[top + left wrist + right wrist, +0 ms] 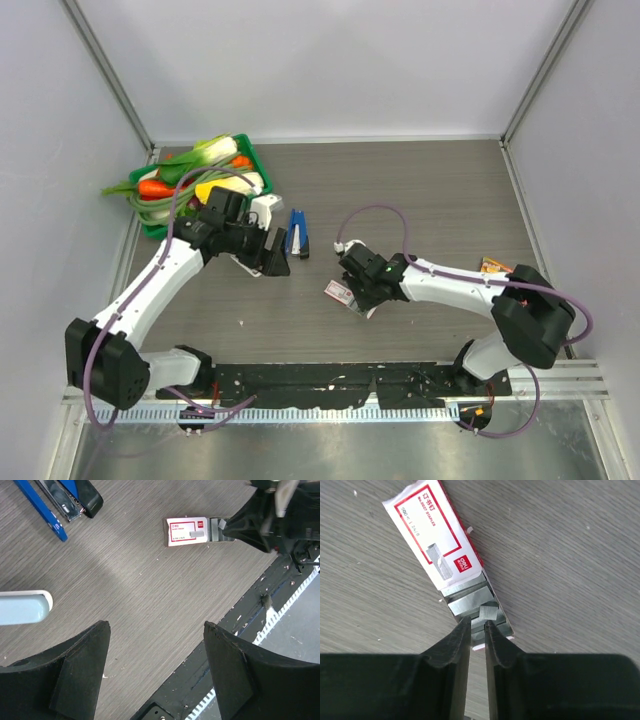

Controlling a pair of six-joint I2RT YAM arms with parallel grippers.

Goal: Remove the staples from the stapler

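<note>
The dark-blue stapler (298,235) lies opened on the table, its two long arms spread; in the left wrist view it (70,499) sits at the top left. My left gripper (272,255) is open and empty just left of it, hovering over bare wood (156,626). My right gripper (352,290) hangs over the open end of a pink-and-white staple box (435,545). Its jaws (477,621) stand a narrow gap apart with nothing between them. A short piece of staples (488,612) lies on the strips in the box just beyond the tips.
A pale-blue rounded oblong (22,607) lies left of my left gripper. A green basket (262,165) of vegetables stands at the back left. A small orange thing (492,266) lies at the right. The black rail (330,380) runs along the near edge.
</note>
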